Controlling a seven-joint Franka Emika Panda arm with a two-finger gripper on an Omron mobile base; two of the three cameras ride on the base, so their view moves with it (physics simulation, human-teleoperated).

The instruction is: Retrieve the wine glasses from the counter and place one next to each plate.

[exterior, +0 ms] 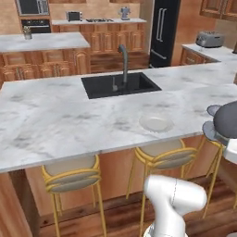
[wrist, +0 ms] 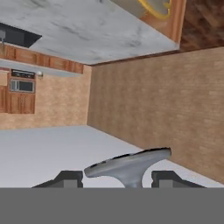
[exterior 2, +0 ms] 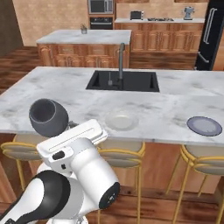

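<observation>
My gripper (wrist: 117, 178) is shut on the darker wine glass, held on its side. Its round foot (wrist: 129, 165) lies between the two fingertips in the hand view. The dark wide bowl (exterior 2: 48, 116) sticks out left of the hand, in front of the bar's near edge, and shows again as the bowl (exterior: 227, 119) at the right edge. On the bar top lie the white plate (exterior 2: 121, 121) (exterior: 156, 123) and, further right, the blue-grey plate (exterior 2: 204, 126) (exterior: 213, 110). The paler glass is out of view.
The marble bar top (exterior 2: 52, 94) has a black sink (exterior 2: 122, 81) with a tall faucet (exterior 2: 121, 57). Yellow stools (exterior: 71, 178) stand along its near side. Behind it are an island (exterior: 44, 41), back counters, a black fridge (exterior: 163, 30) and a toaster (exterior: 209, 39).
</observation>
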